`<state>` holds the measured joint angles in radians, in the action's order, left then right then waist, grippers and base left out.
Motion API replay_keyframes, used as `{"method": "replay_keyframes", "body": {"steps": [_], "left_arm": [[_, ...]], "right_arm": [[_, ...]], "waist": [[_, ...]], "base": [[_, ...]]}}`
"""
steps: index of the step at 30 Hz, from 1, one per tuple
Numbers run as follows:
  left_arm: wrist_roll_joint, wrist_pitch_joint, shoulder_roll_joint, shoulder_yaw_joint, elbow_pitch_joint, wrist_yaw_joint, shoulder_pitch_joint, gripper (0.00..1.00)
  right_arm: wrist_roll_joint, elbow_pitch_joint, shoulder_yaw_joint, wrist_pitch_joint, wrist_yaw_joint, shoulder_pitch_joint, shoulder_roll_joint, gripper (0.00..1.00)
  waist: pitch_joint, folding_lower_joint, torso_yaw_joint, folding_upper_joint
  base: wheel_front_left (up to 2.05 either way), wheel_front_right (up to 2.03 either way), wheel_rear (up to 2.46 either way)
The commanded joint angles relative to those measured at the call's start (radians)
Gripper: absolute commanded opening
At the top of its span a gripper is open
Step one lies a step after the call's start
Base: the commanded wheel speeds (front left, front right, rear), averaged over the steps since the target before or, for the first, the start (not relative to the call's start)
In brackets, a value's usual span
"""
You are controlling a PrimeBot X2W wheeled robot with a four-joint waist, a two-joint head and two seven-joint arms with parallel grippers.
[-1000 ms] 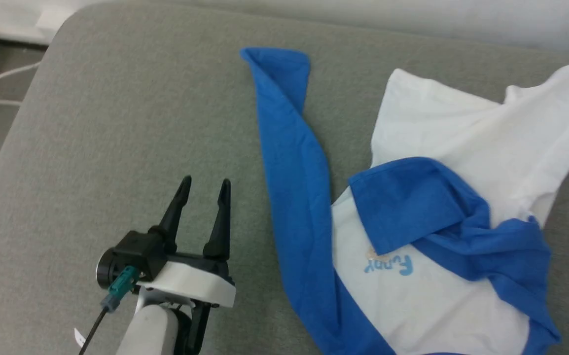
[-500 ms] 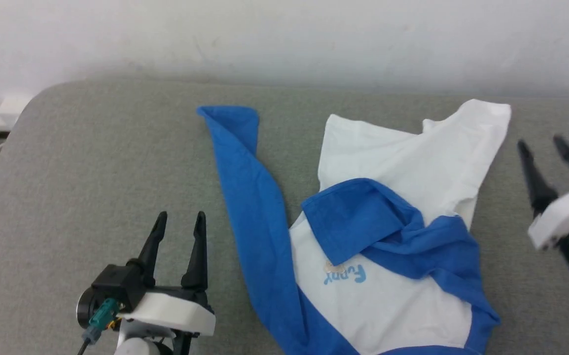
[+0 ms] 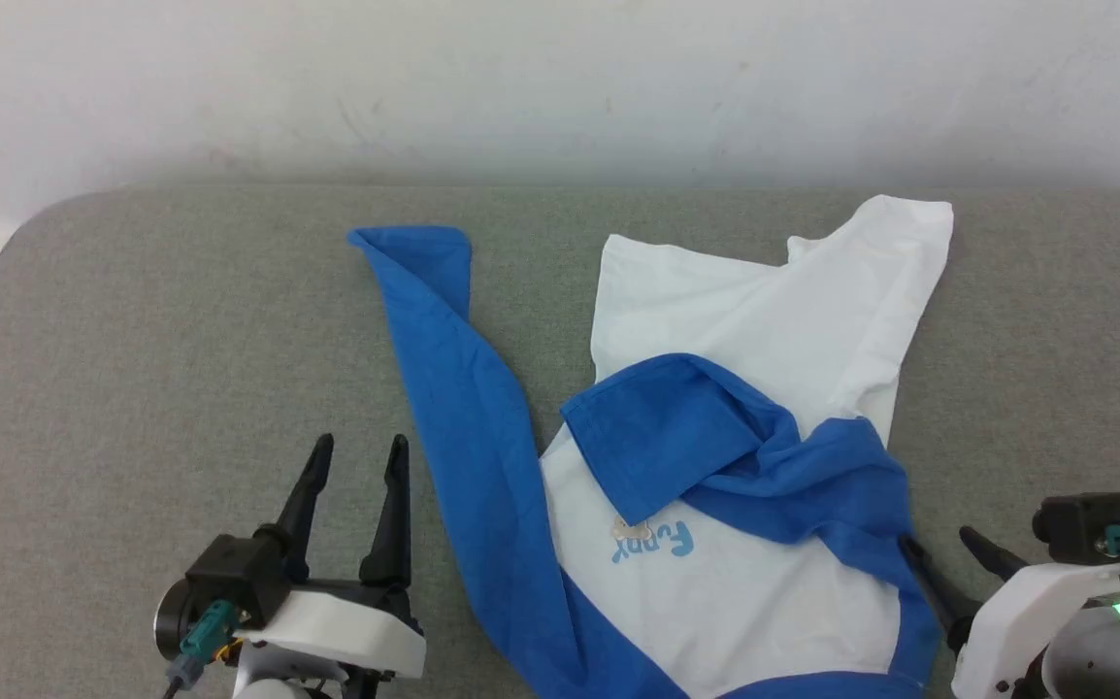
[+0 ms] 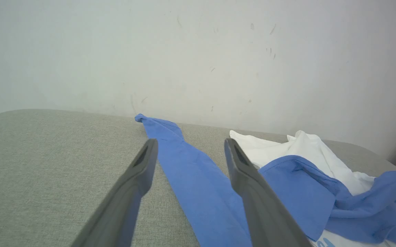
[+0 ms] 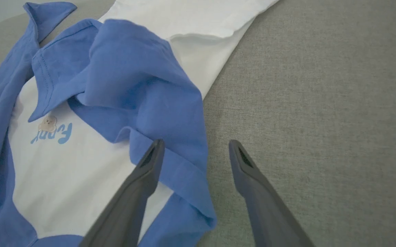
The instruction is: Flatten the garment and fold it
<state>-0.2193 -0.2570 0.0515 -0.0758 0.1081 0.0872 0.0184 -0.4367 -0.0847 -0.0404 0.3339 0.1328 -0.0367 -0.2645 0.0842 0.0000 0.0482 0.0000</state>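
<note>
The garment (image 3: 764,320) lies crumpled on the grey padded surface (image 3: 152,320), white body toward the wall. One blue sleeve (image 3: 463,388) stretches long to the far left, and the other blue sleeve (image 3: 686,437) is folded over the chest above the bear print (image 3: 630,529). My left gripper (image 3: 359,447) is open and empty, just left of the long sleeve, which shows between its fingers in the left wrist view (image 4: 198,181). My right gripper (image 3: 937,539) is open and empty at the garment's near right edge. Its left finger (image 5: 146,171) is over the blue sleeve hem (image 5: 184,178).
A white wall (image 3: 560,78) runs along the far edge of the grey surface. The surface's rounded corner (image 3: 7,252) is at the far left, with the floor beyond. Bare grey fabric lies left of my left gripper and right of the garment (image 5: 321,103).
The head camera has swung, shifting the whole picture. My right gripper has come back from the garment's far white corner to its near blue sleeve edge. The garment looks unmoved, and my left gripper has moved a little closer to the long sleeve.
</note>
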Motion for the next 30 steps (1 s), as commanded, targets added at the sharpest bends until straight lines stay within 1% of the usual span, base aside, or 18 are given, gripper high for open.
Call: {"method": "replay_keyframes", "body": {"steps": [1,5,11,12,13,14,18,20,23,26,30], "left_arm": [[0.006,-0.005,-0.001,-0.006,0.003,0.006,0.008,1.0],[0.006,-0.005,-0.001,-0.02,0.007,0.007,0.021,1.0],[0.01,-0.005,-0.001,-0.018,0.01,0.006,0.028,1.0],[0.011,-0.005,-0.001,-0.016,0.011,0.007,0.028,1.0],[0.012,-0.005,-0.001,-0.015,0.012,0.007,0.028,1.0],[0.012,-0.005,-0.001,-0.013,0.013,0.007,0.027,1.0],[0.014,-0.005,-0.001,-0.009,0.018,0.007,0.022,1.0],[0.013,-0.005,-0.001,-0.012,0.022,0.008,0.021,1.0],[0.01,-0.005,-0.001,-0.016,0.024,0.007,0.015,1.0],[0.007,-0.005,-0.001,-0.019,0.023,0.005,0.005,1.0],[0.003,-0.005,-0.001,-0.024,0.023,0.003,-0.003,1.0]], "right_arm": [[0.02,0.023,0.008,0.03,-0.002,-0.013,0.011,1.0],[0.061,0.022,0.008,0.085,-0.002,-0.021,0.02,1.0],[0.104,-0.009,-0.003,0.105,-0.002,-0.023,0.023,1.0],[0.109,-0.016,-0.007,0.108,-0.002,-0.024,0.025,0.5],[0.111,-0.022,-0.008,0.109,-0.002,-0.025,0.027,0.23],[0.112,-0.026,-0.01,0.108,-0.002,-0.026,0.029,0.0],[0.111,-0.033,-0.004,0.093,-0.002,-0.025,0.035,0.0],[0.12,-0.023,0.023,0.078,-0.002,-0.025,0.038,0.0],[0.141,0.017,0.089,0.068,-0.002,-0.036,0.05,0.0],[0.177,0.077,0.163,0.092,-0.002,-0.065,0.075,0.0],[0.239,0.151,0.252,0.169,-0.002,-0.13,0.132,0.0]], "waist": [[0.014,0.0,0.009,0.0],[0.031,0.0,0.026,0.0],[0.043,0.0,0.04,0.0],[0.043,0.0,0.041,0.0],[0.043,0.0,0.041,0.0],[0.042,0.0,0.04,0.0],[0.03,0.0,0.028,0.0],[0.019,0.0,0.021,0.0],[0.0,0.0,0.009,0.0],[-0.016,0.0,-0.004,0.0],[-0.027,0.0,-0.015,0.0]], "base": [[0.0,0.0,0.0],[0.0,0.0,0.0],[0.0,0.0,0.0],[0.0,0.0,0.0],[0.0,0.0,0.0],[0.0,0.0,0.0],[0.0,0.0,0.0],[0.0,0.0,0.0],[0.0,0.0,0.0],[0.0,0.0,0.0],[0.0,0.0,0.0]]}}
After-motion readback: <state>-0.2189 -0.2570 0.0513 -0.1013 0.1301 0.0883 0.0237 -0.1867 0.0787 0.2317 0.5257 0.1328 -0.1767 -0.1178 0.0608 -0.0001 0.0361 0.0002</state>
